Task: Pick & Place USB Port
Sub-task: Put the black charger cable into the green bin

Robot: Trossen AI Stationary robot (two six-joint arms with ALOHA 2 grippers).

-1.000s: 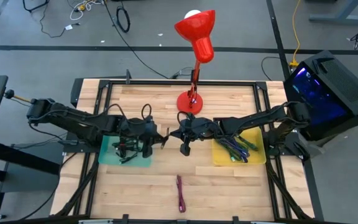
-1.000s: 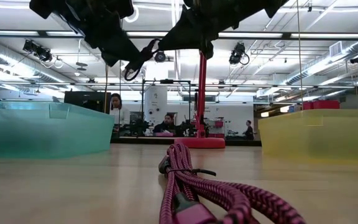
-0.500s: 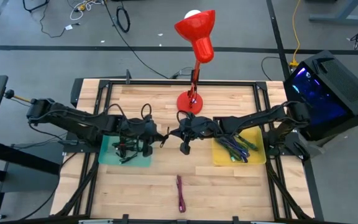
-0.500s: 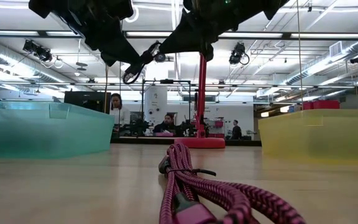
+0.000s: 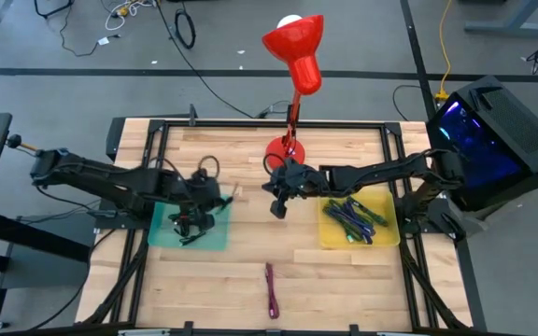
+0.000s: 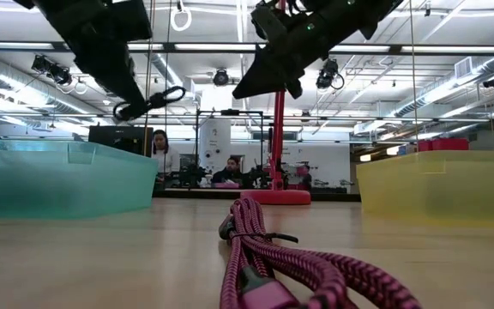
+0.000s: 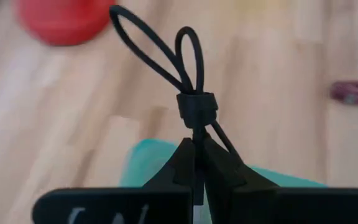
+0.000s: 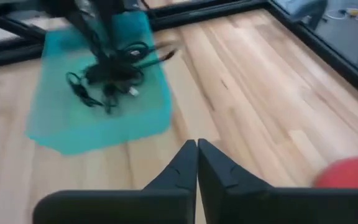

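My left gripper [image 5: 218, 198] [image 7: 194, 144] hangs above the right edge of the teal tray [image 5: 188, 229], shut on a bundled black cable [image 7: 191, 68] whose loops stick out past the fingers. The low view shows this gripper [image 6: 129, 109] high over the table with the cable [image 6: 157, 99] in the air. My right gripper [image 5: 271, 189] [image 8: 197, 144] is shut and empty, raised near the red lamp base [image 5: 286, 152]. A magenta braided cable [image 5: 271, 289] [image 6: 264, 257] lies on the table toward the near edge. My left gripper pinches the black cable between its two fingers just below the wrap band [image 7: 196, 129] that ties the bundle. The cable is lifted clear of table and tray. Its loops [image 7: 151, 46] point away from the fingertips.
The teal tray [image 8: 98, 87] holds a tangle of black cables [image 8: 107, 78]. A yellow tray [image 5: 358, 222] on the right holds several coloured cables. The red lamp stands at the far middle. Bare wood lies between the two trays.
The two grippers had met over the table's middle with the black cable between them. The right gripper has come off the cable and drawn back toward the far edge and the lamp base. The left gripper has carried the cable left, toward the teal tray.
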